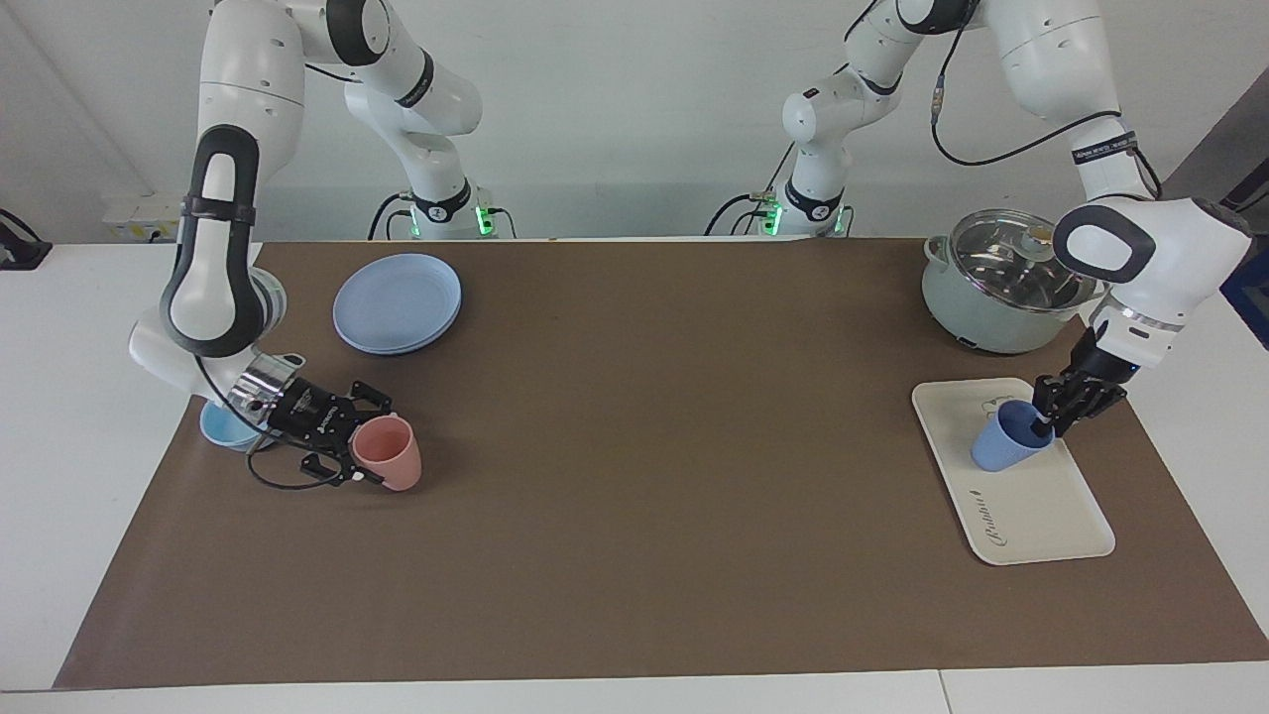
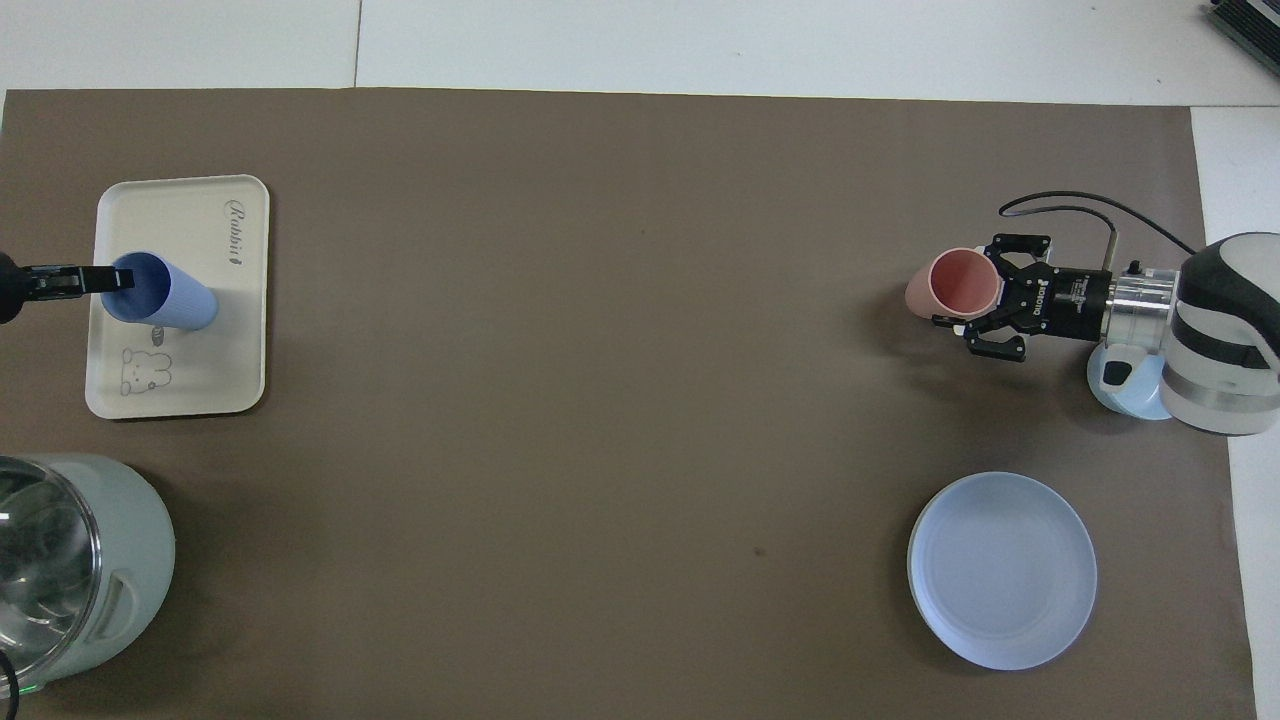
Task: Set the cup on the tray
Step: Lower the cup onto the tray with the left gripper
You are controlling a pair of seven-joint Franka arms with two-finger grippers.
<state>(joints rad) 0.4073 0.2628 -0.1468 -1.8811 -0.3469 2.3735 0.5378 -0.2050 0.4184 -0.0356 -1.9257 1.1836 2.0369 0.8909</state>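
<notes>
Blue cup [image 1: 1009,443] stands tilted on cream tray [image 1: 1041,506].

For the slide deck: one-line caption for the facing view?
Left gripper sets blue cup on cream tray; right gripper holds pink tumbler over the mat.

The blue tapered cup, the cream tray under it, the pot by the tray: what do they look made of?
The blue tapered cup: likely matte plastic, flat even colour without glints, smooth side. The cream rectangular tray: probably plastic too, smooth, with printed script and a cartoon. The pale green pot: glossy coated shell, material unclear; its lid looks like clear glass, see-through with reflections.
</notes>
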